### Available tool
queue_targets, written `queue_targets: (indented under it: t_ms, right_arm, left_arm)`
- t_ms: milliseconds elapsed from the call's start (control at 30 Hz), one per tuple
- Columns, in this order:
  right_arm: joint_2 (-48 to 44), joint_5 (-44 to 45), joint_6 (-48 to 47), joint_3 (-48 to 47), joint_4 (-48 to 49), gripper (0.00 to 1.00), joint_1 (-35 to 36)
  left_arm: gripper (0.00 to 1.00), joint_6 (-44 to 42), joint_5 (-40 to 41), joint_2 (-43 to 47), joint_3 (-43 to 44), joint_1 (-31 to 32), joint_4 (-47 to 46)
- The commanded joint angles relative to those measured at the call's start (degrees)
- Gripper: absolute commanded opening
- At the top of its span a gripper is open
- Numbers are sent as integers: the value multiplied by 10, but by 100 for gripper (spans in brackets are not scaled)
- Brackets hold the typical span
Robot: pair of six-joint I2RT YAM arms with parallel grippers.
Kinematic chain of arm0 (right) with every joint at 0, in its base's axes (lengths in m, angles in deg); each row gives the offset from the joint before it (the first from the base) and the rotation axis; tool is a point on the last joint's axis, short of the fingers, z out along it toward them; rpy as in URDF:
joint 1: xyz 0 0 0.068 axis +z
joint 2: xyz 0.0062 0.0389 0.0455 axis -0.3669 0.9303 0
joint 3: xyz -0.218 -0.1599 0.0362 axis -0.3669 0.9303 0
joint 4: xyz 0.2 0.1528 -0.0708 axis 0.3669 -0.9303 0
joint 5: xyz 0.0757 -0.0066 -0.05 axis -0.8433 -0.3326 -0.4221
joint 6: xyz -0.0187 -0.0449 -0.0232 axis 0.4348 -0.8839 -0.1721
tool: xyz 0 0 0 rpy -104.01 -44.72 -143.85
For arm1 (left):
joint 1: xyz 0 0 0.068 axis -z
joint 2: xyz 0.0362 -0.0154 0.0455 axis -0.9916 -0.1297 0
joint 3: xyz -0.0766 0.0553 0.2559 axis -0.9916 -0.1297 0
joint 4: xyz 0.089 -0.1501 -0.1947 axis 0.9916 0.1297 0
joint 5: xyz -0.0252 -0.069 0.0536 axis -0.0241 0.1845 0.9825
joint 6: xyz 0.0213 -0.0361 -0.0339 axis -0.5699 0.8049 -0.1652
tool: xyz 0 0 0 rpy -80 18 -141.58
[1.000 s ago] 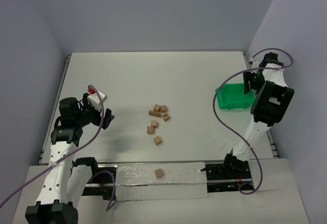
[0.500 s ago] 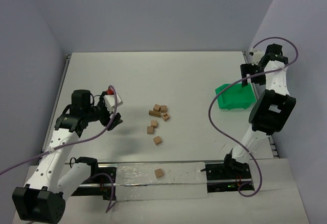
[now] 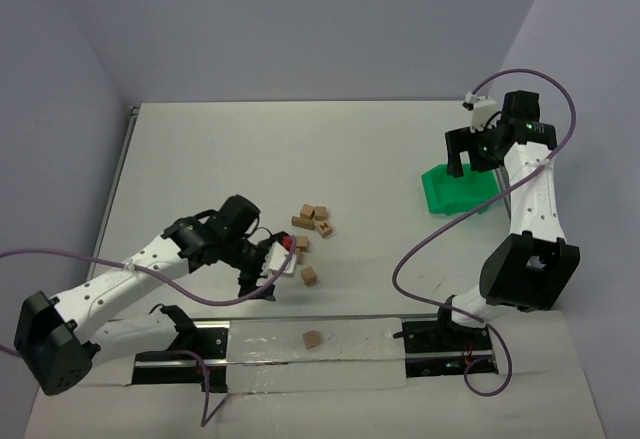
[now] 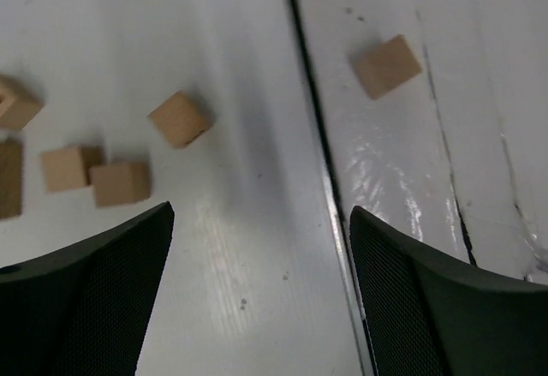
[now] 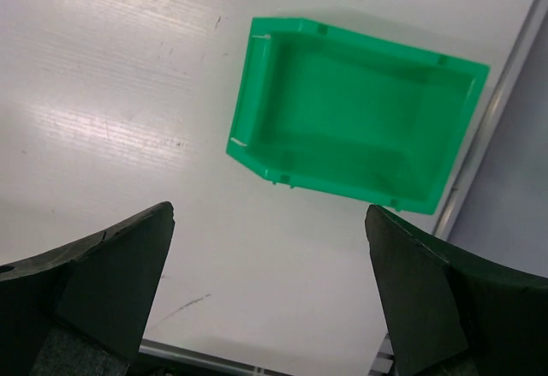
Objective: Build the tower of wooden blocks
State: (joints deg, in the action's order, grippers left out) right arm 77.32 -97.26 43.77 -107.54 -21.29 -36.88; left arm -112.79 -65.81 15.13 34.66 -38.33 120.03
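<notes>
Several small light-brown wooden cubes lie loose at the table's middle, none stacked: a cluster [image 3: 312, 219], one cube [image 3: 309, 275] nearer me, and one [image 3: 313, 339] on the shiny strip at the near edge. My left gripper [image 3: 262, 283] is open and empty, low over the table just left of the nearer cube. In the left wrist view that cube [image 4: 181, 119] lies ahead of the open gripper [image 4: 261, 295], the strip cube [image 4: 386, 66] beyond the dark seam, more cubes [image 4: 120, 183] at left. My right gripper [image 3: 468, 154] is open and empty above the bin.
A bright green plastic bin [image 3: 460, 189] stands at the right, empty in the right wrist view [image 5: 355, 128], near the table's right edge. A dark seam [image 4: 312, 110] parts the table from the shiny near strip. Purple cables loop around both arms.
</notes>
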Motion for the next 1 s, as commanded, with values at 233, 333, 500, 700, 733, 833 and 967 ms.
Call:
queue_targets:
  t_ms: [233, 333, 500, 700, 733, 833, 967]
  right_arm:
    - [-31, -15, 18, 24, -18, 100, 2]
    - [-28, -13, 20, 24, -19, 100, 2]
    - [-20, -18, 24, 29, -17, 100, 3]
    - [-21, -21, 22, 38, -15, 100, 3]
    - [-21, -20, 20, 39, -15, 100, 3]
    - [-24, -20, 17, 43, -14, 100, 3]
    - [-26, -16, 13, 50, -13, 100, 3]
  left_arm:
    - [86, -74, 17, -103, 52, 225, -17]
    - [84, -105, 62, -124, 51, 283, -19]
    - [81, -117, 80, -161, 64, 322, -29]
    - [77, -120, 85, -208, 93, 337, -55]
    - [77, -122, 88, -215, 96, 340, -57]
    - [76, -130, 92, -236, 107, 345, -62]
    - [74, -133, 95, -259, 120, 360, -60]
